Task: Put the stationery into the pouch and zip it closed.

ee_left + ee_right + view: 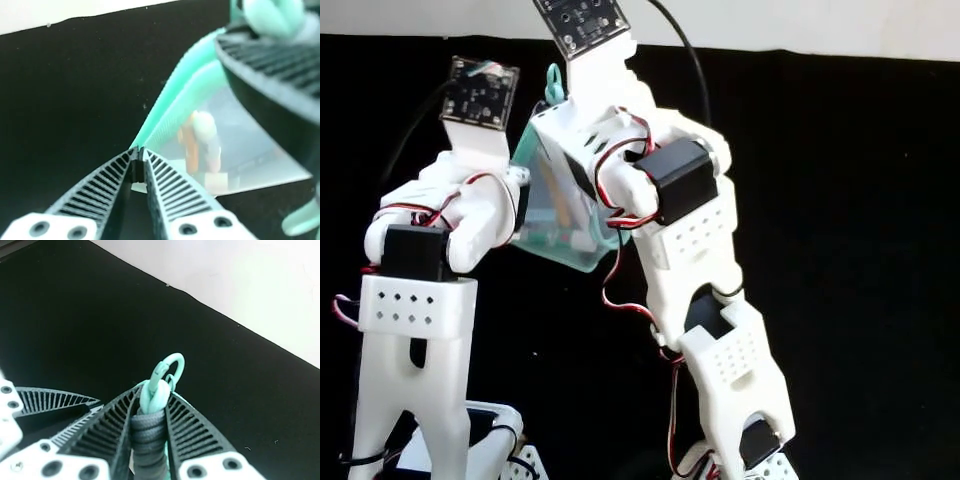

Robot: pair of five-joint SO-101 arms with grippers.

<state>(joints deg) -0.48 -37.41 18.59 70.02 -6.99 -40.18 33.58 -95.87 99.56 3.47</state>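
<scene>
Left claw [138, 152]: jaws pinched together on the end of the pouch's teal zip band [170, 100]; no gap between the tips.
Right claw [156, 392]: closed on the grey braided pull cord [147, 435]. The teal ring clip [167, 372] sticks out just past its fingertips.

Pouch [555, 225]: clear, with teal edging, held up between the two claws. The zip band runs from the left claw's tips toward the right claw. The clear body hangs below both claws. I cannot tell how far the zip is shut.

Stationery [200, 140]: inside the pouch, just beyond the left claw's tips. Orange and pale pieces, too blurred to name.

Surface [860, 200]: covered in plain black cloth, which lies under and around both claws.
Room: a pale wall [820, 20] meets the far edge of the surface, beyond the claws. In the right wrist view the same pale band lies past the ring clip.
</scene>
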